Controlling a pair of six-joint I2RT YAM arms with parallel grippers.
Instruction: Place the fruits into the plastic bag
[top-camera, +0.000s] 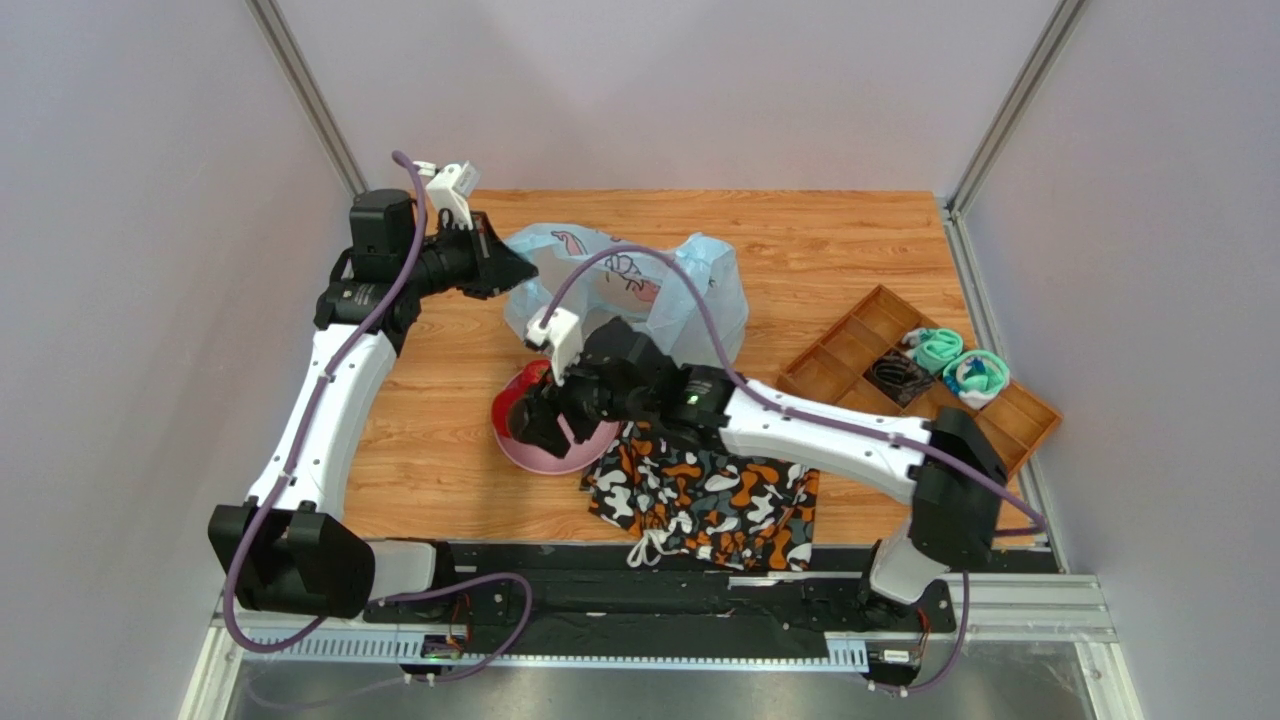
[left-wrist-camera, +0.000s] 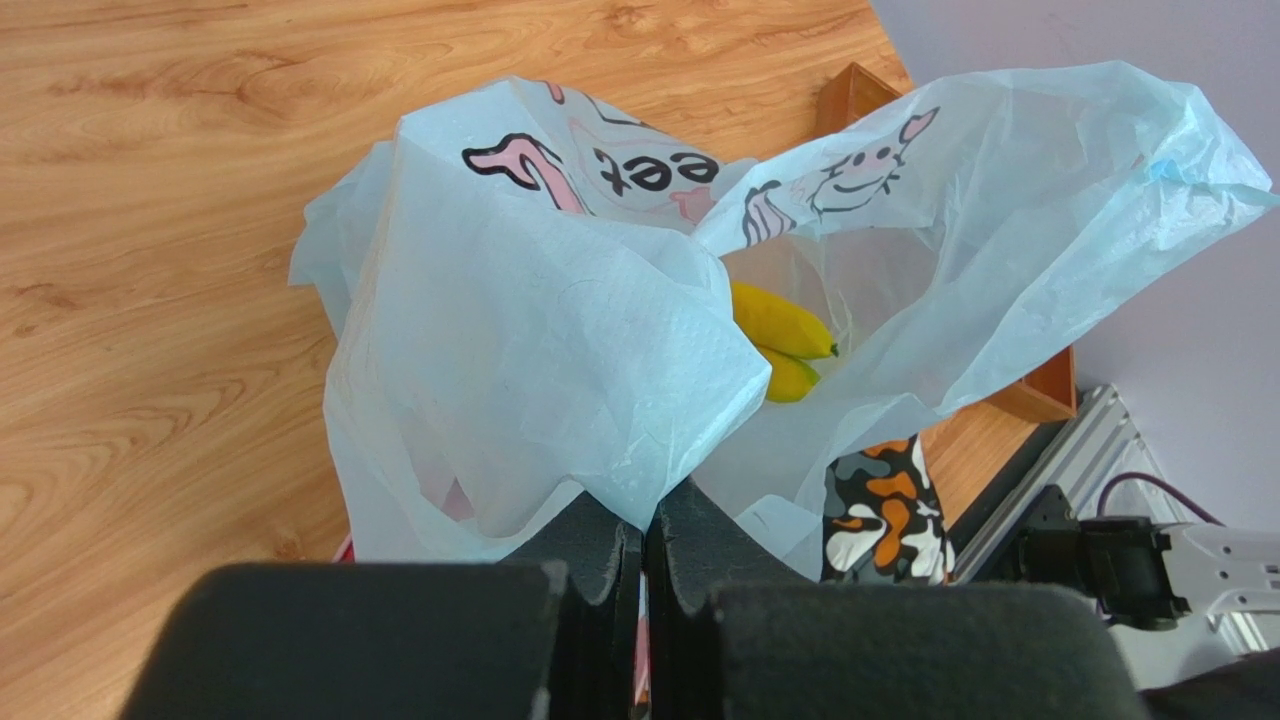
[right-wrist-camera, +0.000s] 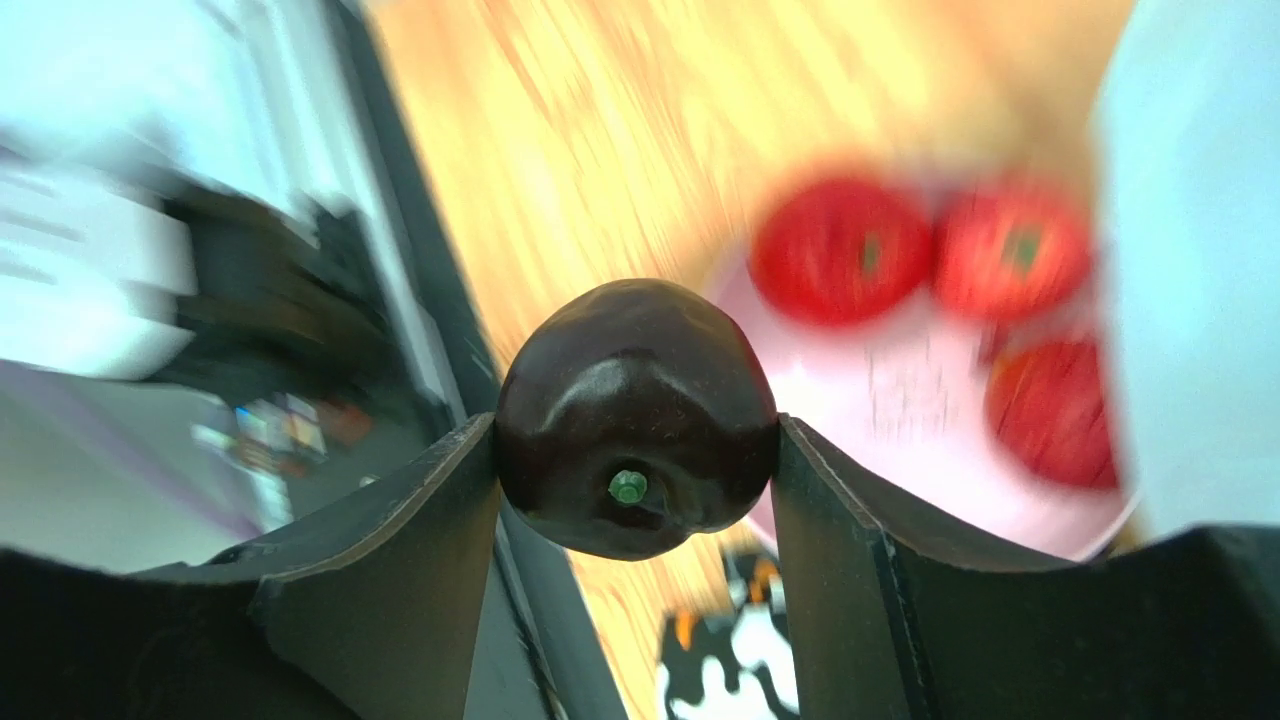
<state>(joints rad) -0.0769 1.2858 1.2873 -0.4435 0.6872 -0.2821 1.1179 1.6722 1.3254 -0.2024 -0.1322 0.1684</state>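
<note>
In the right gripper (right-wrist-camera: 631, 458): glossy purple-black fruit (right-wrist-camera: 631, 375), seemingly green-stemmed.

left gripper (left-wrist-camera: 645, 558) – pinching plastic bag (left-wrist-camera: 526, 360) edge | bananas (left-wrist-camera: 781, 342) – inside

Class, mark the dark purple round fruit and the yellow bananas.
dark purple round fruit (right-wrist-camera: 637, 398): right wrist view, glossy front face.
yellow bananas (left-wrist-camera: 778, 320): left wrist view, upper banana's middle.
</note>
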